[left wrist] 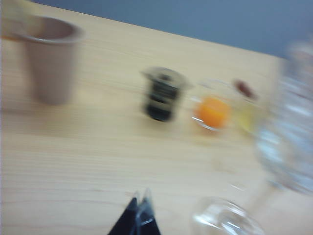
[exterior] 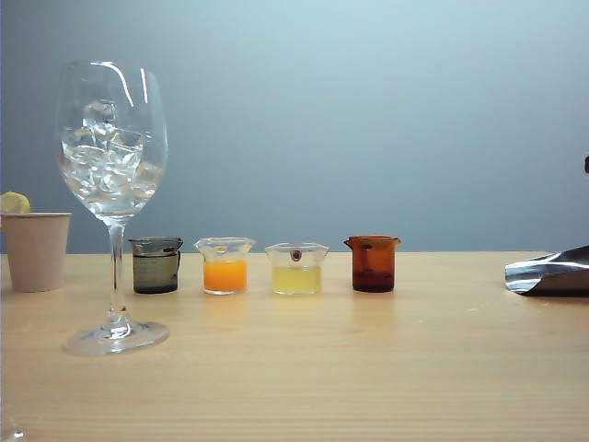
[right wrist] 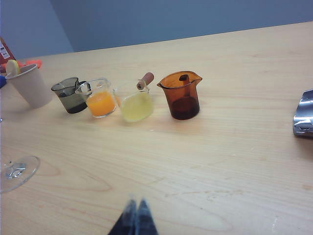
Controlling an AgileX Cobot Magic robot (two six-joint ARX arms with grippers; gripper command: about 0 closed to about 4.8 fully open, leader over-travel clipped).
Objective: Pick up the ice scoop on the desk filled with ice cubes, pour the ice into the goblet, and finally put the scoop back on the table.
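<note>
scoop (right wrist: 304,113) well apart from right claw (right wrist: 135,208)

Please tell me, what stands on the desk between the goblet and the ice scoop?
In the exterior view, four small beakers stand in a row between the goblet and the ice scoop: grey, orange, yellow, amber.

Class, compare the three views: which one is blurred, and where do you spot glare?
Left wrist view: motion-smeared throughout, the goblet a streak. Exterior view: sharp, bright glare lines on the goblet's bowl and the ice scoop. Right wrist view: mostly sharp, only the shut right gripper soft.
</note>
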